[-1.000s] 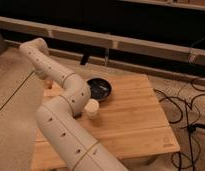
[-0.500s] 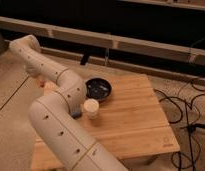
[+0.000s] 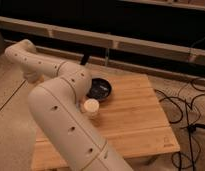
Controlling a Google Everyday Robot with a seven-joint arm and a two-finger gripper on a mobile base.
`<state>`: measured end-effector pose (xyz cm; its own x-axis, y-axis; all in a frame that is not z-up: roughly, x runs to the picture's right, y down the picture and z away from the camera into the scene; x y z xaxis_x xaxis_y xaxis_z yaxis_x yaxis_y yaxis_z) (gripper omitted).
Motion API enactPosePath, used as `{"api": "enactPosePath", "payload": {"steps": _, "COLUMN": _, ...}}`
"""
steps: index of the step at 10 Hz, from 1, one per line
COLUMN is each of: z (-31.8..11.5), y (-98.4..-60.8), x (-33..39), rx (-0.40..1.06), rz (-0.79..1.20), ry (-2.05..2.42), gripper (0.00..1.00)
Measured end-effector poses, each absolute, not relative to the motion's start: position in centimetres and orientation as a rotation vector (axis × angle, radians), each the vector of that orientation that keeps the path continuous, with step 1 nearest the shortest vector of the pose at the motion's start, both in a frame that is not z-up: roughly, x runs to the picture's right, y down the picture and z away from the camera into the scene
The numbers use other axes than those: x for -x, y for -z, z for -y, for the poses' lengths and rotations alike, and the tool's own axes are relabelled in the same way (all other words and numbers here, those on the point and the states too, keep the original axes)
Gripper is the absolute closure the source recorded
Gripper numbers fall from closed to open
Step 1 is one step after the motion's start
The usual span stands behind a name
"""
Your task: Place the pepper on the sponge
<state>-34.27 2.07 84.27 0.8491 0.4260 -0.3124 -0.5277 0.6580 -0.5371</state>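
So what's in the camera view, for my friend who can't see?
A cream jointed robot arm folds over the left of a light wooden table, its end effector shut, partly hidden at the arm's left end. A round black bowl and small pale cup stand beside the arm.

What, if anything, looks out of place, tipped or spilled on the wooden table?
Nothing stands out. The round black bowl and small cream cup sit upright on the light wooden table, nothing spilled. The white robot arm hides the table's left side; the gripper, shut, is partly out of sight behind it.
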Motion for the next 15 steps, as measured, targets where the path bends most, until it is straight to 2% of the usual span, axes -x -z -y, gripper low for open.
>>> {"api": "enactPosePath", "payload": {"steps": 4, "z": -10.3, "y": -80.4, "x": 26.1, "rx": 0.702, "rz": -0.224, "ry": -0.779, "gripper": 1.0}}
{"api": "enactPosePath", "payload": {"steps": 9, "z": -12.2, "y": -79.8, "x": 25.4, "rx": 0.726, "rz": -0.238, "ry": -0.828, "gripper": 1.0}}
{"api": "enactPosePath", "payload": {"steps": 15, "z": -15.6, "y": -82.7, "x": 18.5, "rx": 0.74, "rz": -0.457, "ry": -0.963, "gripper": 1.0}}
